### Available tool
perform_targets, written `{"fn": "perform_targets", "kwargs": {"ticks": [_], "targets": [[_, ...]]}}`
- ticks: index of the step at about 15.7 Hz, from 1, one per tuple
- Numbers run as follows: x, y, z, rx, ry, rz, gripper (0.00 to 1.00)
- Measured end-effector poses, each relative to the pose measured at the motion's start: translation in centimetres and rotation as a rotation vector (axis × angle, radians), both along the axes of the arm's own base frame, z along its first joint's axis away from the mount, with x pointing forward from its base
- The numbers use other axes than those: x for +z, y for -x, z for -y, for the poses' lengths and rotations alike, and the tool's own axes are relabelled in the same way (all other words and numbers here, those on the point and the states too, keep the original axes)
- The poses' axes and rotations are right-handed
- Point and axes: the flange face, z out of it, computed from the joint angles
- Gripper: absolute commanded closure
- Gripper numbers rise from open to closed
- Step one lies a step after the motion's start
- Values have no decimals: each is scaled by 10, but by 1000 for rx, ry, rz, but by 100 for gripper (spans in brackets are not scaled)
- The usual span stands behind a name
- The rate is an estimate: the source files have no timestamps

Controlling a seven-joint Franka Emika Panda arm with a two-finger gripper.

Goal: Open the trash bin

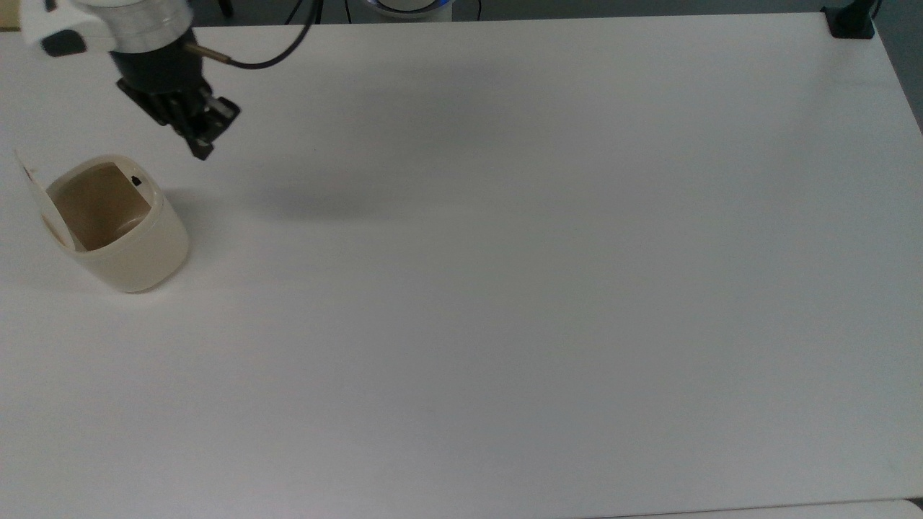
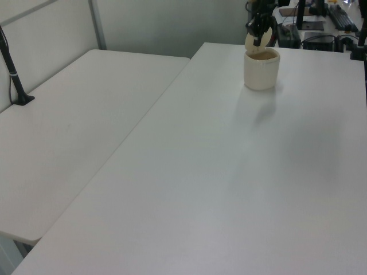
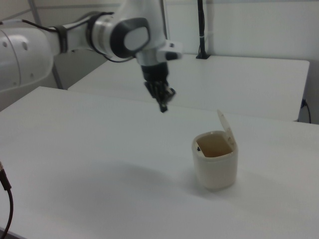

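Note:
The cream trash bin [image 1: 137,249] stands near the top view's left edge with its flat lid [image 1: 32,191] swung up on the hinge, showing a brownish interior. A small black button [image 1: 136,181] sits on the rim opposite the hinge. My gripper [image 1: 202,148] hangs in the air above the table, up and to the top view's right of the bin, shut and holding nothing. In the right view the gripper [image 3: 163,107] is well above and to the left of the bin [image 3: 215,169], whose lid [image 3: 225,128] tilts back. The left view has the bin [image 2: 261,71] at the far end of the table.
The white table [image 1: 505,288] stretches wide to the top view's right of the bin. A black clamp [image 1: 851,21] sits at its far right corner. A black cable [image 1: 274,61] loops from the wrist. A second table [image 2: 86,114] adjoins in the left view.

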Motion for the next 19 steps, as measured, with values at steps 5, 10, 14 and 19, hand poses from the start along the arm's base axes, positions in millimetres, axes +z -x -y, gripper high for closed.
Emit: {"fn": "perform_targets", "kwargs": {"ticks": [5, 10, 14, 19], "targets": [[26, 5, -109, 164, -6, -45, 100], [52, 28, -171, 291, 2, -85, 99], [65, 44, -195, 352, 21, -96, 0], [68, 52, -191, 348, 27, -100, 0]]}}
